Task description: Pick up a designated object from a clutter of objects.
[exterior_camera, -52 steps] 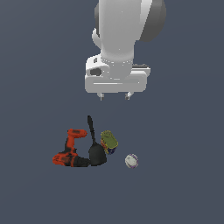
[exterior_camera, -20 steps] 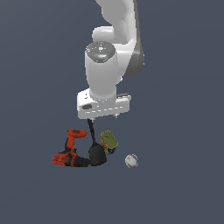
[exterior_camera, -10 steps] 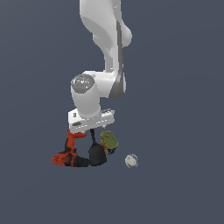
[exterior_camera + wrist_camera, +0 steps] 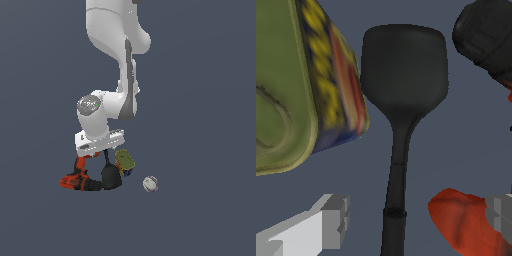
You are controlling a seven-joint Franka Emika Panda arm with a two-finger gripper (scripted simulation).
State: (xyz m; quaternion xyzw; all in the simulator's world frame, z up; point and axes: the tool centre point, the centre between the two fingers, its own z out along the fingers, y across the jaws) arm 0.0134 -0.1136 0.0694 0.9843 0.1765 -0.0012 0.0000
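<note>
The designated object, an all-black spatula (image 4: 404, 65), lies flat with its thin handle running between my fingers. My gripper (image 4: 416, 217) is open and straddles that handle, one grey fingertip (image 4: 331, 222) on each side, neither touching it. In the exterior view my gripper (image 4: 101, 153) is low over the clutter of objects, right above the spatula's handle, and the spatula's blade (image 4: 111, 177) shows below it. The hand hides the handle's far end there.
An olive-yellow can (image 4: 296, 85) lies close beside the blade, also seen as the can (image 4: 124, 162). The orange-red and black drill (image 4: 79, 181) lies on the other side, its red body (image 4: 461, 225) near one finger. A whitish ball (image 4: 150, 184) sits apart toward the exterior view's right.
The arm has come down from high above and shifted toward the exterior view's left, bringing the open gripper down over the spatula's handle. The objects have not moved.
</note>
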